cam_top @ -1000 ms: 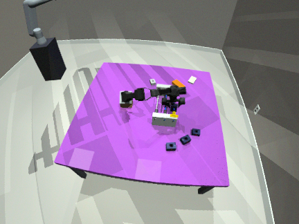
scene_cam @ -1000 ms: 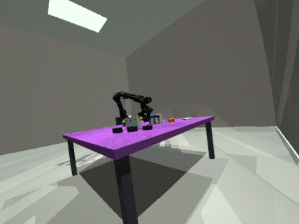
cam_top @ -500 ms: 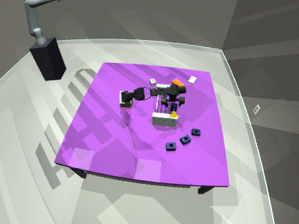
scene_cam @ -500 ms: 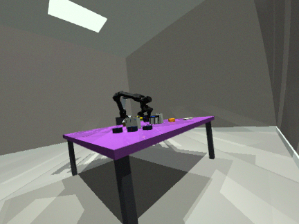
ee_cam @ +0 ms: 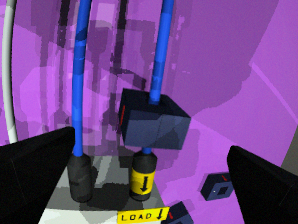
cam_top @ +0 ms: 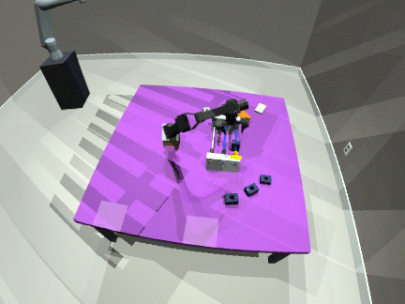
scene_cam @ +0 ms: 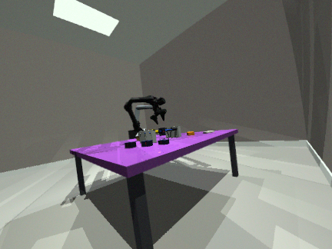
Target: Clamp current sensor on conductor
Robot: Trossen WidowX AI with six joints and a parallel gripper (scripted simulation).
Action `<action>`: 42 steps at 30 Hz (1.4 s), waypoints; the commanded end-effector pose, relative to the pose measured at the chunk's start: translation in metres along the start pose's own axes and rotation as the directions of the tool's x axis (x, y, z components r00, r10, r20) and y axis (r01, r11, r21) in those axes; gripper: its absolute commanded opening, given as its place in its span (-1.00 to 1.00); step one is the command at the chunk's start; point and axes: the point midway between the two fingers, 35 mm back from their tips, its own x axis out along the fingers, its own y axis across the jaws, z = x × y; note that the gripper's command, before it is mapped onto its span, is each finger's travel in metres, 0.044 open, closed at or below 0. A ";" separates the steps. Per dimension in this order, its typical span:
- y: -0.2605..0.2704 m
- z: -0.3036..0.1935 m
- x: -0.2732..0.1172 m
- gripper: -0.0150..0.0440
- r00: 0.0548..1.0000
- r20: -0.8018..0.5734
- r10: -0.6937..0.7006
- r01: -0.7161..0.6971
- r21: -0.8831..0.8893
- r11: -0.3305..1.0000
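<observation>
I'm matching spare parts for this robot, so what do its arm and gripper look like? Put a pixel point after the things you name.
The arm [cam_top: 187, 121] [scene_cam: 140, 100] is black or very dark, built of chunky angular sections with rounded joints. The gripper [cam_top: 231, 124] [scene_cam: 160, 120] [ee_cam: 153, 145] has two matching matte black fingers, broad at the back and tapering toward the tips. I can't make out any lettering or loose cables on either.

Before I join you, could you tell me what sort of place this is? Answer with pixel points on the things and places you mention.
Probably a robotics test room: a black robot arm [cam_top: 206, 114] [scene_cam: 144, 99] on a purple table [cam_top: 122, 164] [scene_cam: 115, 157], a wired terminal block [cam_top: 217, 162] [scene_cam: 144, 135], and bare grey walls.
</observation>
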 end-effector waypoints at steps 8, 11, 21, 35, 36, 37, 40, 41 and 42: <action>0.000 -0.001 -0.002 1.00 1.000 -0.003 -0.003 0.003 0.007 1.000; 0.000 -0.001 -0.002 1.00 1.000 -0.003 -0.003 0.003 0.007 1.000; 0.000 -0.001 -0.002 1.00 1.000 -0.003 -0.003 0.003 0.007 1.000; 0.000 -0.001 -0.002 1.00 1.000 -0.003 -0.003 0.003 0.007 1.000; 0.001 -0.002 -0.001 1.00 1.000 0.010 0.002 -0.003 0.012 1.000; 0.003 -0.007 0.001 1.00 0.999 0.041 0.014 -0.016 0.046 0.999; 0.016 -0.033 0.010 1.00 0.975 0.220 0.038 -0.090 0.230 0.969; 0.020 -0.042 0.011 1.00 0.960 0.280 0.030 -0.115 0.291 0.950; 0.024 -0.051 0.011 1.00 0.942 0.337 0.014 -0.138 0.348 0.927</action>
